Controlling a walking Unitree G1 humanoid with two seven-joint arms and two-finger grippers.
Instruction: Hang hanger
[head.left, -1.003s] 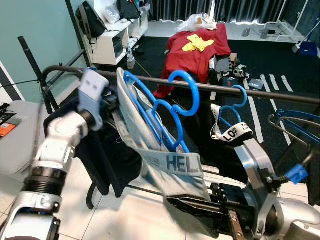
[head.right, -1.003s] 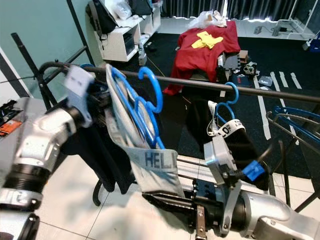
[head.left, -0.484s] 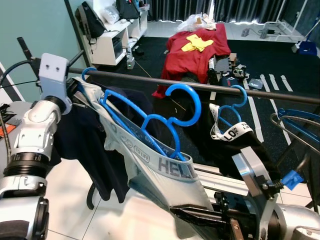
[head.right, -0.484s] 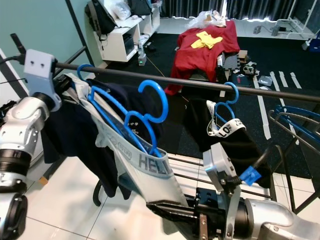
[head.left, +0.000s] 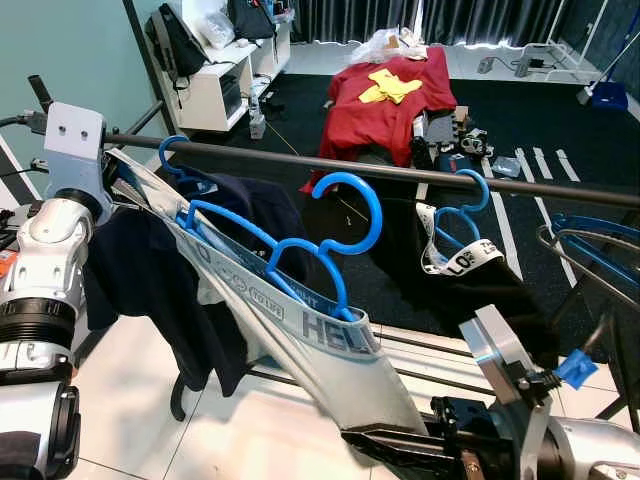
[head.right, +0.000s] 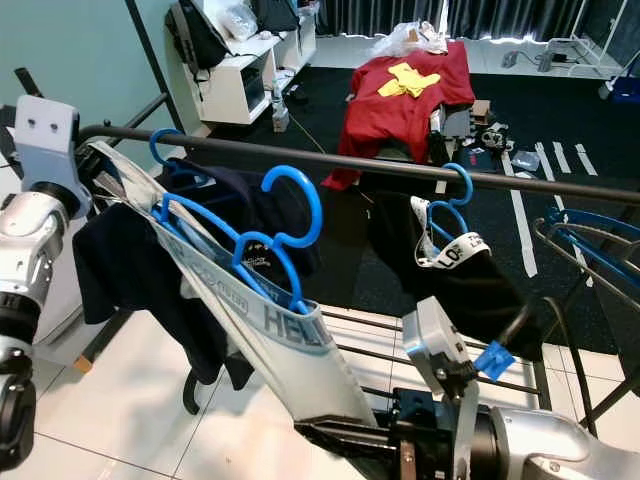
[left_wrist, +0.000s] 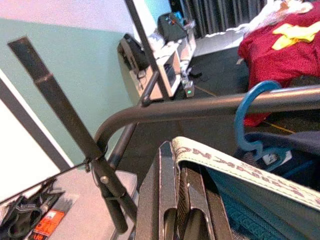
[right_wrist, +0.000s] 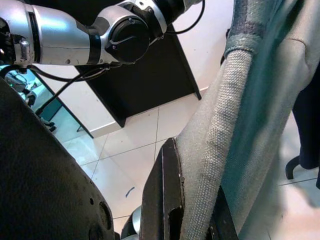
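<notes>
Left eye view: blue hanger (head.left: 300, 245) carrying grey garment (head.left: 330, 350) sits below the rail (head.left: 400, 172), hook unhung, at 12 o'clock from the right gripper (head.left: 400, 445). Left wrist view: left gripper (left_wrist: 182, 200) clamps the garment's waistband. Right wrist view: the right gripper's fingers (right_wrist: 162, 200) pinch the garment's lower end.

Left claw (left_wrist: 181, 200) pinches grey waistband (left_wrist: 235, 172) (below rail (left_wrist: 200, 106)).
</notes>
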